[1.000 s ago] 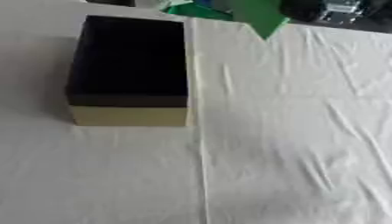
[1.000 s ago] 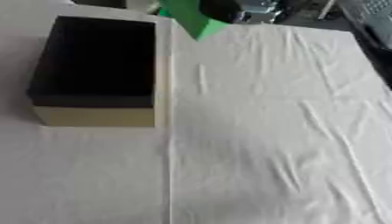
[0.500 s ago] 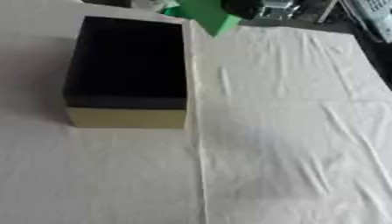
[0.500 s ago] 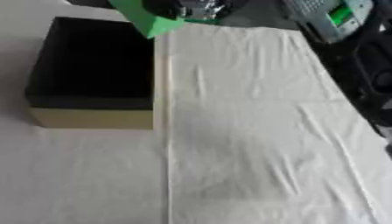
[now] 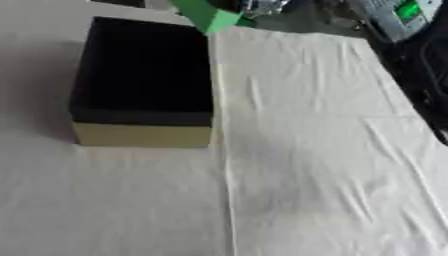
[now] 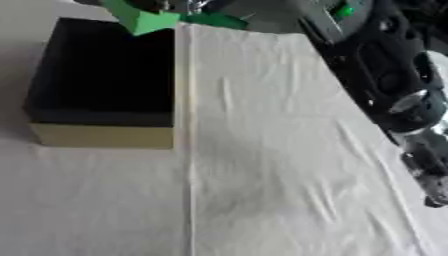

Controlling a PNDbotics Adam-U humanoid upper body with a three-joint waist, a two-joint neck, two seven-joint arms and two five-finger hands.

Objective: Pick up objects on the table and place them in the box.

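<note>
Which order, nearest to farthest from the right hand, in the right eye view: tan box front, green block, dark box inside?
1. The green block, at the right hand, top edge.
2. The dark box inside, just below, left.
3. The tan box front, toward the camera.

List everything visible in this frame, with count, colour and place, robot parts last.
Box: one, black inside, tan front wall, on the table's left part.
Green object: one, bright green, at the top edge above the box's far rim, held up by the robot; the hand on it is hardly visible.
Cloth: white, wrinkled, covering the table.
Right arm: one, black with silver joints, crossing the right side toward the top.
</note>
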